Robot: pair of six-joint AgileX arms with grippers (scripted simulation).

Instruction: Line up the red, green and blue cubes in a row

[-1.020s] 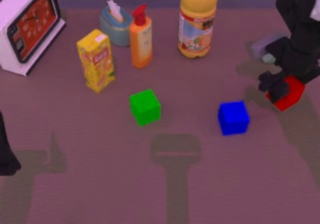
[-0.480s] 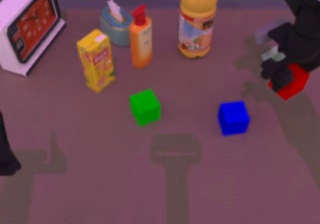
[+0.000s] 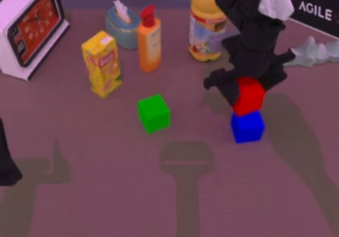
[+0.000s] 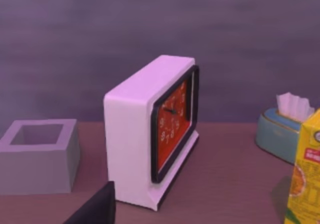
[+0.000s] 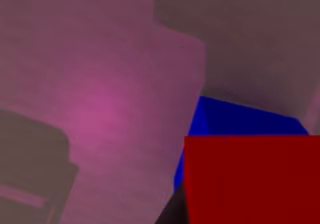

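My right gripper (image 3: 239, 89) is shut on the red cube (image 3: 250, 96) and holds it in the air, just behind and partly over the blue cube (image 3: 247, 127). The right wrist view shows the red cube (image 5: 250, 179) close up, with the blue cube (image 5: 235, 119) showing past its edge on the table. The green cube (image 3: 153, 112) rests alone on the table, to the left of the blue one. My left arm (image 3: 6, 165) stays parked at the table's left edge.
A yellow juice carton (image 3: 101, 63), tissue box (image 3: 121, 25), orange pump bottle (image 3: 149, 38) and juice bottle (image 3: 204, 30) stand along the back. A clock (image 3: 32, 28) sits at back left, a crumpled grey object (image 3: 312, 52) at back right. A grey open box (image 4: 37, 154) stands beside the clock.
My right arm has swung left from the table's right edge, carrying the red cube up to the blue cube. The green and blue cubes have not moved.
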